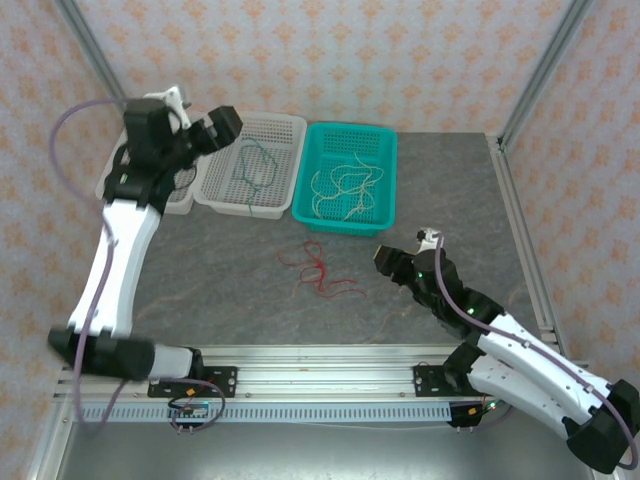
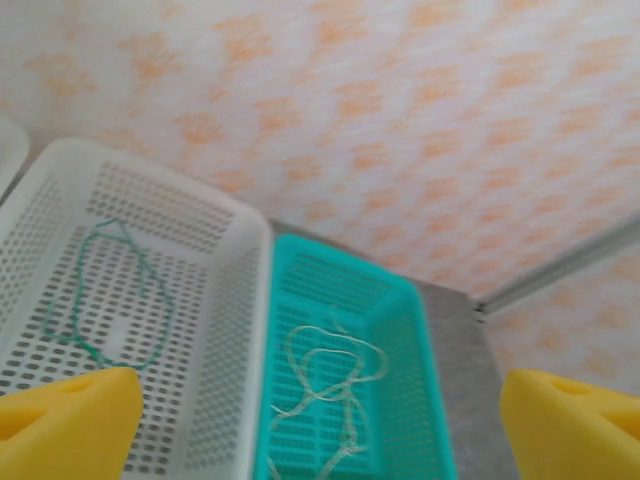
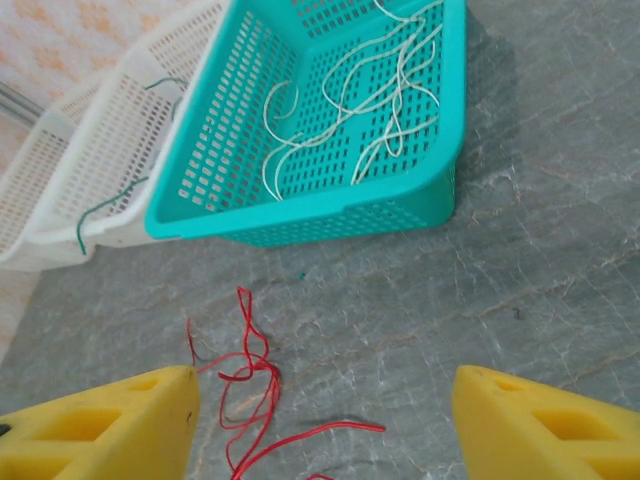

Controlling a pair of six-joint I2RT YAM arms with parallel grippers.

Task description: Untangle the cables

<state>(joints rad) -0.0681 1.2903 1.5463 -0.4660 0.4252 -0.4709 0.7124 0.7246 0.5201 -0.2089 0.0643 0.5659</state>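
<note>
Grey stone-look table (image 1: 200, 290) with baskets at the back. I see the red cables (image 1: 320, 270) tangled on the bare tabletop, stretched left to right, just left of my right gripper (image 1: 392, 262), the nearer one, fingers part open and empty. My left gripper (image 1: 222, 125), spread wide, hangs above the white basket (image 1: 290, 150)

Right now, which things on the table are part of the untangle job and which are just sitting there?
Job:
red cables, tangled on the table
cream-white cables, in the teal basket
dark green cable, in the white basket

Just there:
the three baskets
purple-grey arm cable
mounting rail
</note>
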